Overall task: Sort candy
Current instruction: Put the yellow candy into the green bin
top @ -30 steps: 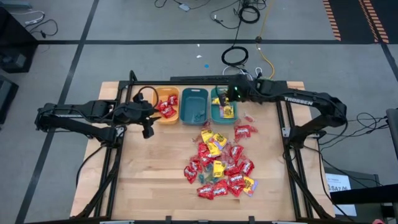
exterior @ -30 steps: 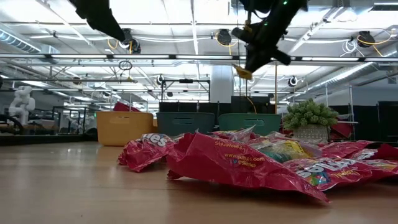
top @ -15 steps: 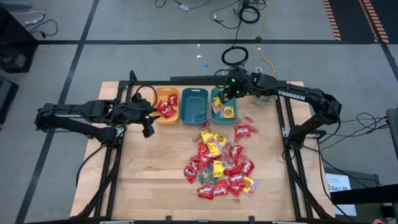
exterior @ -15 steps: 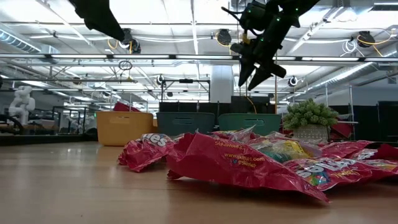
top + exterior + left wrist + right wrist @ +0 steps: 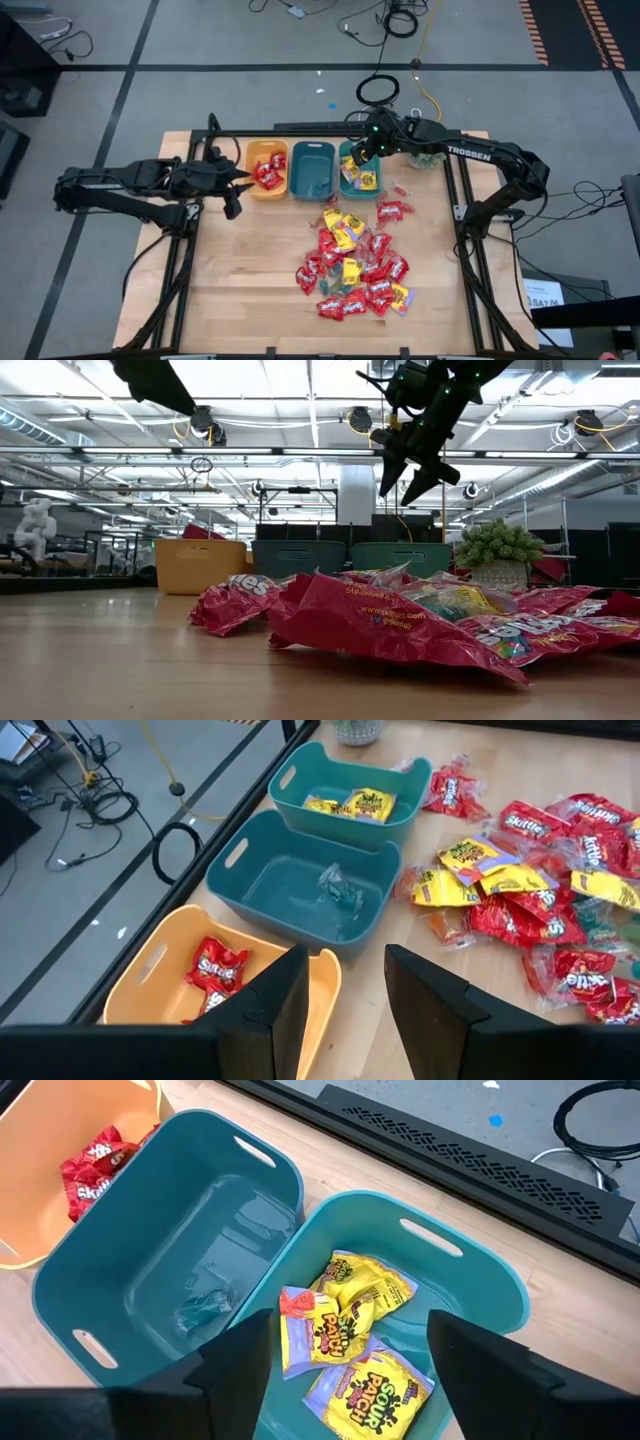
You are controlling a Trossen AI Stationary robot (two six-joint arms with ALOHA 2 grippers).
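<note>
Loose candy (image 5: pixel 355 262), red and yellow packets, lies in a heap on the wooden table. Three bins stand in a row at the far edge. The orange bin (image 5: pixel 267 168) holds red packets (image 5: pixel 215 970). The middle teal bin (image 5: pixel 313 168) holds small clear pieces (image 5: pixel 205 1308). The right teal bin (image 5: pixel 490 1295) holds yellow packets (image 5: pixel 345 1325). My right gripper (image 5: pixel 350 1380) hangs open above the right teal bin, nothing between its fingers. My left gripper (image 5: pixel 345 1010) hovers open beside the orange bin, toward the table's left edge (image 5: pixel 230 182).
A green spiky plant in a pot (image 5: pixel 497 547) stands right of the bins at the far edge. Bare wood (image 5: pixel 250 270) lies left of the heap and along the near edge. A dark frame (image 5: pixel 190 250) runs along both table sides.
My right gripper has opened and let go of a yellow packet, which has dropped into the right teal bin. The gripper has also gone a little down and toward the table's left. The heap has stayed as it was.
</note>
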